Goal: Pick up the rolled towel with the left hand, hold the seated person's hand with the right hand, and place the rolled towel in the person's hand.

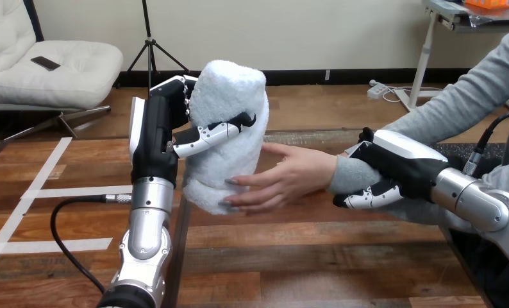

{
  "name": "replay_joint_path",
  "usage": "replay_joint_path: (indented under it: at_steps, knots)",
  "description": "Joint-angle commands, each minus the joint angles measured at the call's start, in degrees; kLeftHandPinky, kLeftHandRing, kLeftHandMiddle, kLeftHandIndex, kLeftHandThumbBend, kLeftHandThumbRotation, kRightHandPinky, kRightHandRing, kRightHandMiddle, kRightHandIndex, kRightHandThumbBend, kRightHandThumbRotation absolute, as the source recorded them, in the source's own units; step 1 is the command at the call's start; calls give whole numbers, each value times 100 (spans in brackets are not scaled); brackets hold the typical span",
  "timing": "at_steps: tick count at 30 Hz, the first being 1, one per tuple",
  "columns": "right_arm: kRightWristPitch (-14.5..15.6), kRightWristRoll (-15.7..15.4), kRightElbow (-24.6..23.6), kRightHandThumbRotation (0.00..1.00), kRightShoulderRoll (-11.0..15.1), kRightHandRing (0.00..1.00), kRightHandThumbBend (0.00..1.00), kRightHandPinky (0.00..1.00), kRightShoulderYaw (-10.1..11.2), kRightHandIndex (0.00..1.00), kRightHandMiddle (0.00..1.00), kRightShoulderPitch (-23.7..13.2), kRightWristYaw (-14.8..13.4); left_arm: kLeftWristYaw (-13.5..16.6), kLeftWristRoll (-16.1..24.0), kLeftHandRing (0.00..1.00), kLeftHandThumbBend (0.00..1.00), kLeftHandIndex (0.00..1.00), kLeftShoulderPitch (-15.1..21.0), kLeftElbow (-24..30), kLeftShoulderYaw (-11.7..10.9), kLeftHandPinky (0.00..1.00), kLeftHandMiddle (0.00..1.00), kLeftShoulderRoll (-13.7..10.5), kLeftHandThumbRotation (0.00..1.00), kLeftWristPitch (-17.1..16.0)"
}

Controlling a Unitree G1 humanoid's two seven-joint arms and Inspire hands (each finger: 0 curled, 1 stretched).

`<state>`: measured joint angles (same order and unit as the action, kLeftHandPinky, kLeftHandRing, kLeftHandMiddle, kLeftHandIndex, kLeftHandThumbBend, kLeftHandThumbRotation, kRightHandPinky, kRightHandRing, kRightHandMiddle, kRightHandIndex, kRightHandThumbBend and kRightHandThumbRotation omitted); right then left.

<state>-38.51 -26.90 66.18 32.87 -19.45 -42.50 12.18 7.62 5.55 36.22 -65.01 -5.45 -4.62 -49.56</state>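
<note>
Your left robot hand [165, 128] is wrapped round the rolled towel [229, 96] mid-roll, right robot hand [399, 163] clasps the person's forearm [348, 174]; towel looks soft and light, so squeeze gently.

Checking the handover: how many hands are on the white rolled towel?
2: robot's left hand curled round the white rolled towel; the person's hand touching its lower right.

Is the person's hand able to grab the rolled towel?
Probably yes: the person's hand is open and touches the rolled towel, which the left hand holds upright; nothing lies between them.
</note>
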Motion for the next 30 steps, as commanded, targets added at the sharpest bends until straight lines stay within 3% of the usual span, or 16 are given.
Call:
replay_joint_path:
  at_steps: [1, 30]
  knots:
    - [-15, 110, -185, 37, -193, 28, 58, 24, 113, 36, 34, -455, -1, 7, -70, 37, 58, 41, 573, 70, -36, 33, 41, -4, 0, -219]
    - [120, 172, -243, 42, -174, 39, 67, 36, 132, 45, 44, -429, 143, 30, -60, 36, 59, 41, 559, 103, -38, 32, 40, -40, 0, -233]
